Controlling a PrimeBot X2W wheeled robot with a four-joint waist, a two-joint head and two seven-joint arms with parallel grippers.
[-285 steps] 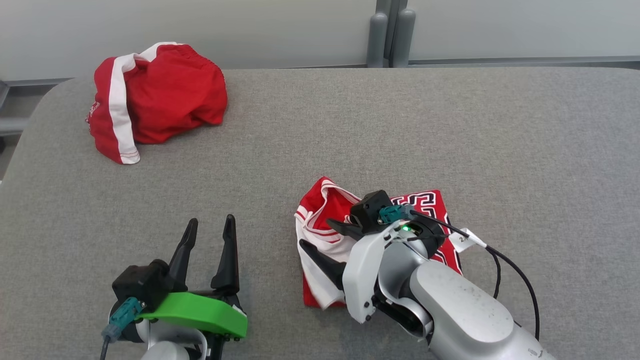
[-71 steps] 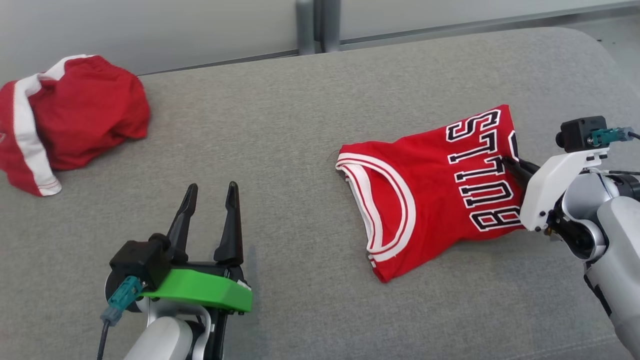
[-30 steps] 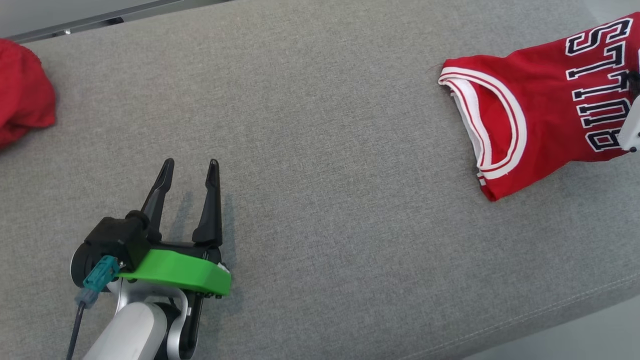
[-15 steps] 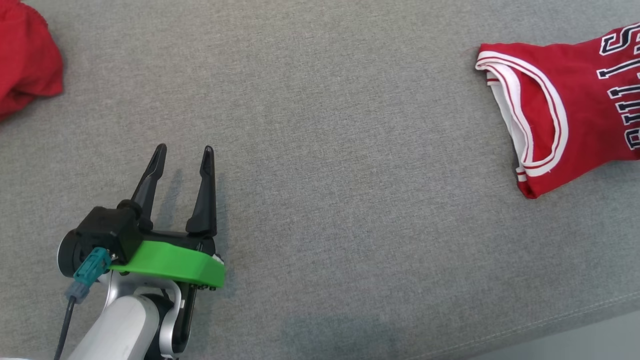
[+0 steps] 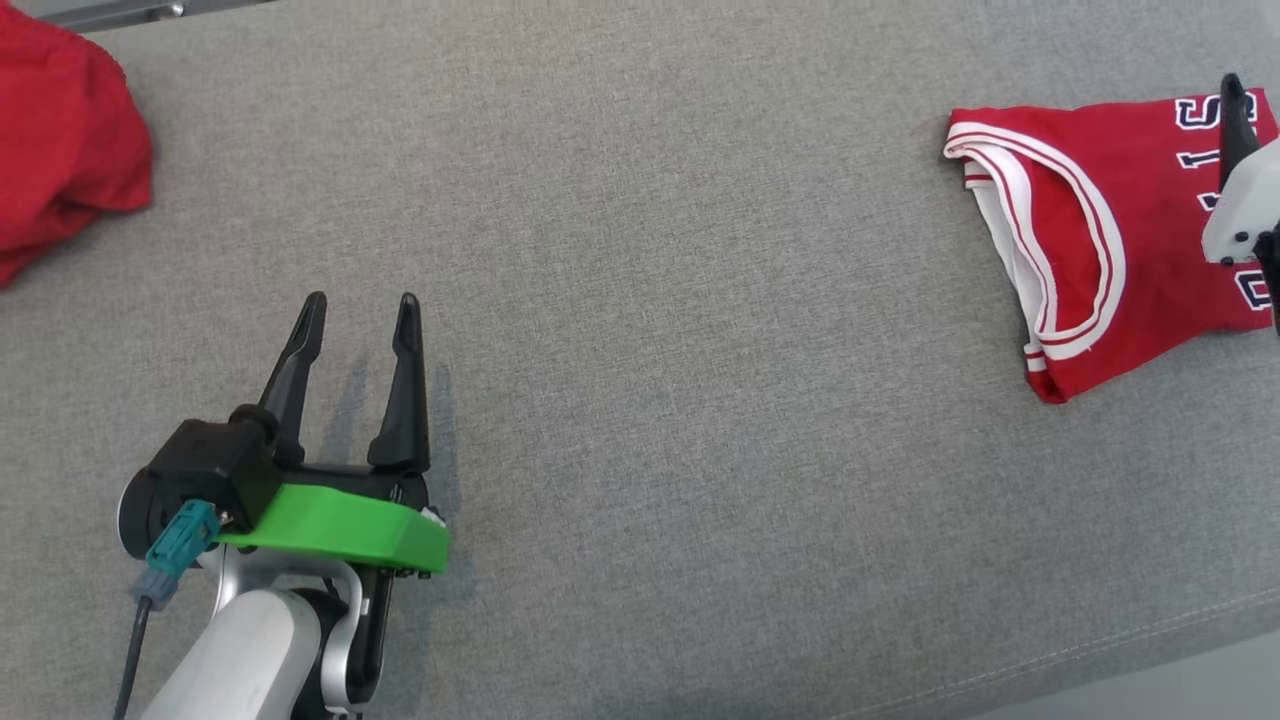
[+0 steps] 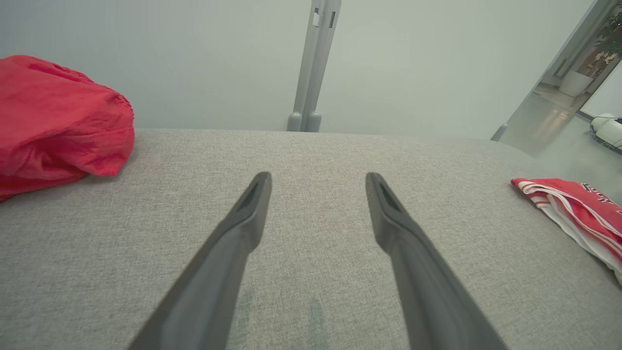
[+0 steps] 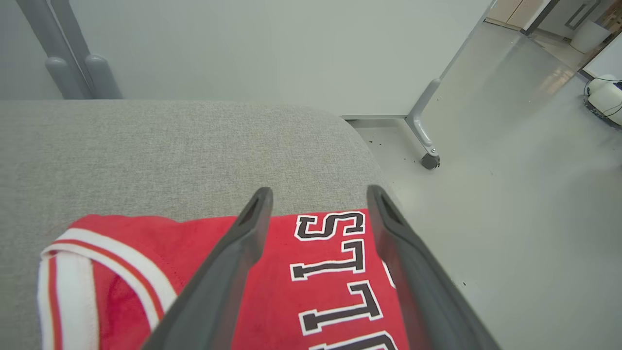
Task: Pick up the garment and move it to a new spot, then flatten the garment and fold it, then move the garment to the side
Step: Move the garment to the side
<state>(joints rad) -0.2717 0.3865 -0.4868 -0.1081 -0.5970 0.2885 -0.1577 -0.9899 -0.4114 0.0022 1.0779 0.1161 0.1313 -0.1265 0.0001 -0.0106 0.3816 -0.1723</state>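
Left tool (image 5: 361, 300): nearest the camera at the lower left of the head view, on a green mount with a teal plug at its side. Its two dark fingers stand moderately wide with nothing between them, and its own wrist view shows only bare grey cloth in the gap.
Bench (image 5: 700, 350): a grey woven surface with a seam running along the near right edge. A wide bare stretch separates the two tools.
Jersey (image 5: 1150, 230): lies at the right end of the bench, well apart from the left tool. It is red with white-and-red trim, and a banded opening faces the left of the head view. The black letters edged in white sit toward the right side.
Right tool (image 7: 319, 190): over the lettered part of the jersey, fingers spread wide and gripping nothing. The letters show in the gap between them. In the head view one finger (image 5: 1235, 120) and the white housing cross the jersey at the frame's right edge. Whether the tips touch the cloth I cannot tell.
Bench end: in the right wrist view the jersey reaches close to the rounded right end, with pale floor (image 7: 510, 146) beyond.
Red garment (image 5: 60, 140): bunched in a heap at the far left of the bench, well apart from the jersey.
Backdrop: a pale wall with a grey post (image 6: 311, 73) rising behind the far edge.
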